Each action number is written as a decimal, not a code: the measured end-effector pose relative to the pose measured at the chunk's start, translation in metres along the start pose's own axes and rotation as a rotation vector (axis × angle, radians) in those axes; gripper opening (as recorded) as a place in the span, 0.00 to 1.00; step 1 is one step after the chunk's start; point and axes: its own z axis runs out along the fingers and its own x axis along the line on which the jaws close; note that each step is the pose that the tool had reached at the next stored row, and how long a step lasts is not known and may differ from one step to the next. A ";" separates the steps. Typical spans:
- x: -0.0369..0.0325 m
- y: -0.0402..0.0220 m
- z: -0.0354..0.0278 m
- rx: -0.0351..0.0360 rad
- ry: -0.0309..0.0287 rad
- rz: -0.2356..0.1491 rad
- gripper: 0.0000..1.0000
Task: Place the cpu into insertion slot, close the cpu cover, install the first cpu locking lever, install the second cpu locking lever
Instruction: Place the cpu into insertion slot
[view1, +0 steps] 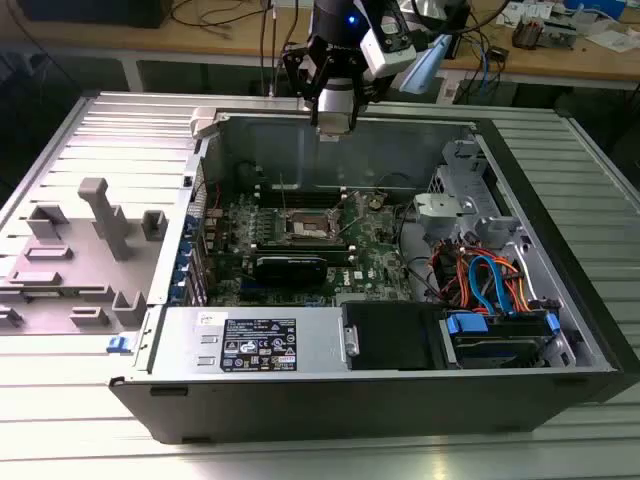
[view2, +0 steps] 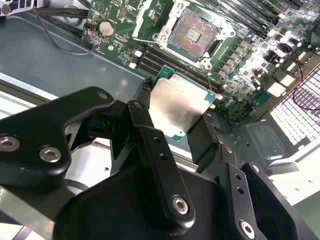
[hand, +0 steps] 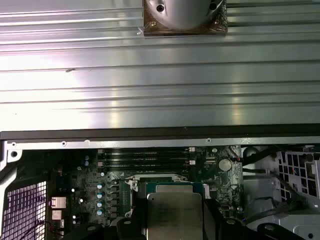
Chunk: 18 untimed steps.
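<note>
cpu (view2: 181, 100): pinched by two opposite edges in the gripper (view2: 176, 111), hanging in the air over the motherboard (view2: 116, 20)
insertion slot (view2: 193, 32): open and bare, contact field showing
done: cpu in hand
left: seating it, then every closing and locking step

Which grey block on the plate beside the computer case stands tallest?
The T-topped post, rising well above the low blocks around it.
</note>
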 end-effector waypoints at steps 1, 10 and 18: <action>0.0000 0.0000 0.0000 0.0000 0.0000 0.000 0.54; 0.0000 -0.0013 -0.0001 -0.0001 0.0000 0.000 0.54; -0.0002 -0.0067 -0.0006 0.0000 0.0001 0.000 0.54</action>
